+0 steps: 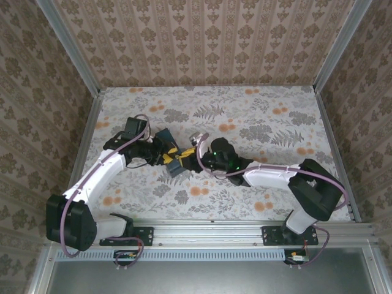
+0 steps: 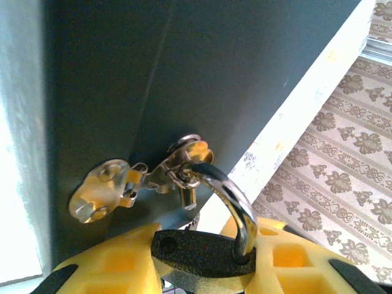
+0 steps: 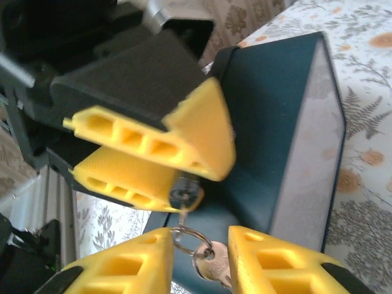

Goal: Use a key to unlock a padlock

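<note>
The dark padlock (image 2: 202, 248) sits between the yellow fingers of my left gripper (image 2: 205, 260), which is shut on its body. Its chrome shackle (image 2: 237, 205) passes through the metal hasp (image 2: 177, 165) on the dark-blue box (image 2: 184, 61). In the right wrist view the padlock's underside (image 3: 185, 196) shows, with the key (image 3: 182, 215) stuck in its keyhole. A key ring (image 3: 187, 239) and a second silver key (image 3: 211, 268) hang from it. My right gripper (image 3: 199, 248) stands open around the ring, its fingers apart and not pinching it.
The two grippers (image 1: 177, 160) meet beside the box (image 1: 164, 136) at the middle left of the flowered table (image 1: 275, 116). Patterned walls (image 1: 208, 43) close in the back and sides. A metal rail (image 1: 245, 223) runs along the near edge.
</note>
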Action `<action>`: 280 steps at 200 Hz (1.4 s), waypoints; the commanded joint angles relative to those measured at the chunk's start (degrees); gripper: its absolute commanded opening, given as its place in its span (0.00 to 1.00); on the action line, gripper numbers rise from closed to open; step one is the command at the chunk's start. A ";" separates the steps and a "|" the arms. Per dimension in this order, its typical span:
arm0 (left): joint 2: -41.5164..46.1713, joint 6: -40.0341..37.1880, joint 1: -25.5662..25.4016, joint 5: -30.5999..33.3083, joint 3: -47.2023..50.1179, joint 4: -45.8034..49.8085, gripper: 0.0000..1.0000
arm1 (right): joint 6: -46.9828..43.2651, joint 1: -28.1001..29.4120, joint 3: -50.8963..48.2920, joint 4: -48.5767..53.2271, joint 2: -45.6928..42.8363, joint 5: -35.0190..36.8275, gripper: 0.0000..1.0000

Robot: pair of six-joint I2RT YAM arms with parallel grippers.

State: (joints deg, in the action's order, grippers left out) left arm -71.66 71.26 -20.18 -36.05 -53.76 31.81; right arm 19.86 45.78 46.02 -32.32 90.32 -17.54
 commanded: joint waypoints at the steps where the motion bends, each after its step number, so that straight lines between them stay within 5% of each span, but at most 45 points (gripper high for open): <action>1: -0.40 -4.49 0.67 -3.29 -0.91 -1.99 0.10 | 5.91 -2.63 1.79 5.66 -3.26 -3.41 0.31; 43: -0.43 -4.13 0.70 -3.81 -0.31 -2.84 0.11 | 11.00 -3.24 5.23 3.02 -0.01 -7.23 0.43; 142: 0.99 0.63 0.75 -3.91 2.25 -7.58 0.11 | 15.01 1.23 5.48 -3.84 6.11 -3.93 0.46; 180: 1.41 0.79 0.16 -4.24 1.91 -7.44 0.11 | 18.92 1.77 6.53 -8.14 8.88 -1.03 0.36; 195: 1.76 0.78 0.19 -4.16 1.91 -7.56 0.12 | 18.66 1.97 7.49 -6.93 9.39 -0.49 0.23; 217: 2.44 -3.26 1.45 -3.17 0.69 -2.75 0.41 | 17.68 1.58 7.11 -4.36 8.30 1.46 0.05; 240: 4.21 -7.71 4.86 -2.05 0.94 2.37 0.56 | 17.37 0.29 6.62 -2.23 6.87 0.85 0.03; 280: 5.75 -12.82 9.34 -0.25 2.03 3.50 0.55 | 17.97 -1.83 8.12 1.31 6.76 -2.29 0.02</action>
State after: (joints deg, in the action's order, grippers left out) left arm -66.67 64.66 -12.32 -37.67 -51.81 32.18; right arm 37.50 45.12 52.38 -32.16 98.52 -18.04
